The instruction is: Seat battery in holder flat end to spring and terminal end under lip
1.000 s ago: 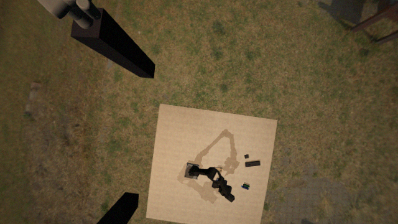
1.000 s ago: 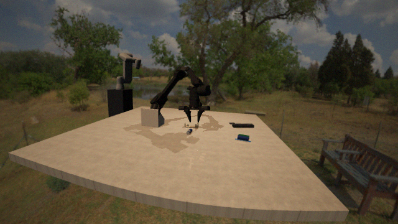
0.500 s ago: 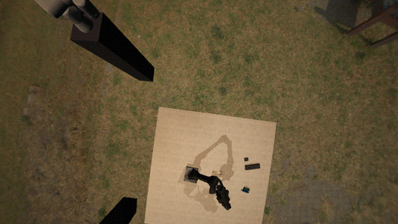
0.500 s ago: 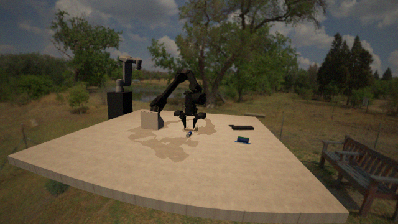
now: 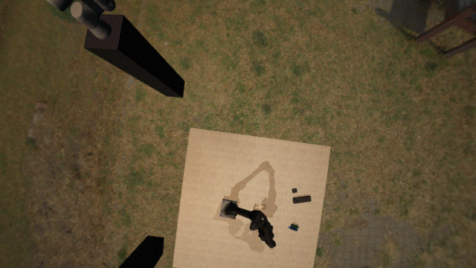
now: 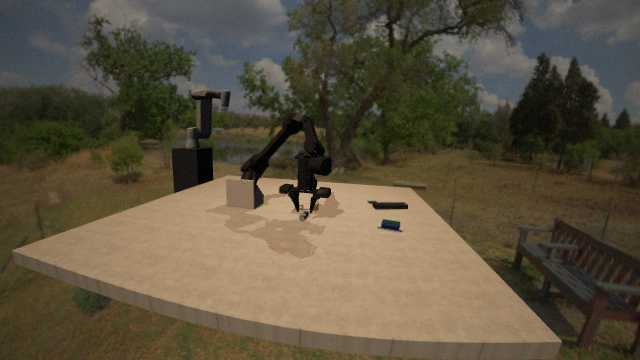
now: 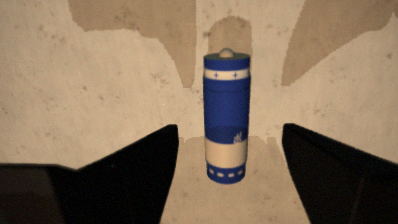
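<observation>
Blue battery (image 7: 226,117) lengthwise, terminal away from open claw (image 7: 226,165)

In the wrist view the battery (image 7: 226,120) lies on the table (image 7: 75,100) between the gripper's (image 7: 227,175) two fingers, touching neither, its terminal end pointing to twelve o'clock.

Plus signs on battery (image 7: 226,117) white band; other markings illegible.
</observation>
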### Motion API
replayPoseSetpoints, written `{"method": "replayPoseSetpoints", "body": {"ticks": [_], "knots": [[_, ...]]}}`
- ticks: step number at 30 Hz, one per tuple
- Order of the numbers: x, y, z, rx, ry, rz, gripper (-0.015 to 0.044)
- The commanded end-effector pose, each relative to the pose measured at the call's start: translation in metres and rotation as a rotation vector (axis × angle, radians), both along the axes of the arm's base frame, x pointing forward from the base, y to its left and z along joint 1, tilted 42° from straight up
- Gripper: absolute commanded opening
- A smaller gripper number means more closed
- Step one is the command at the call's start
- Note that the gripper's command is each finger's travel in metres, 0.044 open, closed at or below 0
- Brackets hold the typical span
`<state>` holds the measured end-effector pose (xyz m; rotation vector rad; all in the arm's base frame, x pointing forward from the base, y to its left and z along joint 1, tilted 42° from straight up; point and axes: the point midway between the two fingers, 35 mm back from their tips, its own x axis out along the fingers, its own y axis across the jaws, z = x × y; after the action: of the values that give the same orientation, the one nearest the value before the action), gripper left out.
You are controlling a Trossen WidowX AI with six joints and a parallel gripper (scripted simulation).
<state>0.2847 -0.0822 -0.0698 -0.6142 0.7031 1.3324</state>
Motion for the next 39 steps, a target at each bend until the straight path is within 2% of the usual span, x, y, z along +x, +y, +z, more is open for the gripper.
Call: {"method": "replayPoseSetpoints", "body": {"ticks": [1,12,17,22,27,34,39], "knots": [[0.0,0.004,-0.005,0.005,0.001,-0.006,0.0232],[0.001,0.015,-0.016,0.007,0.001,-0.006,0.0232],[0.001,0.015,-0.016,0.007,0.001,-0.006,0.01],[0.001,0.015,-0.016,0.007,0.001,-0.006,0.0069],[0.004,0.008,-0.013,-0.007,-0.001,-0.03,0.0069],[-0.004,-0.018,0.021,0.004,0.002,-0.006,0.0069],[-0.004,-0.017,0.024,0.007,0.019,-0.026,0.0069]]}}
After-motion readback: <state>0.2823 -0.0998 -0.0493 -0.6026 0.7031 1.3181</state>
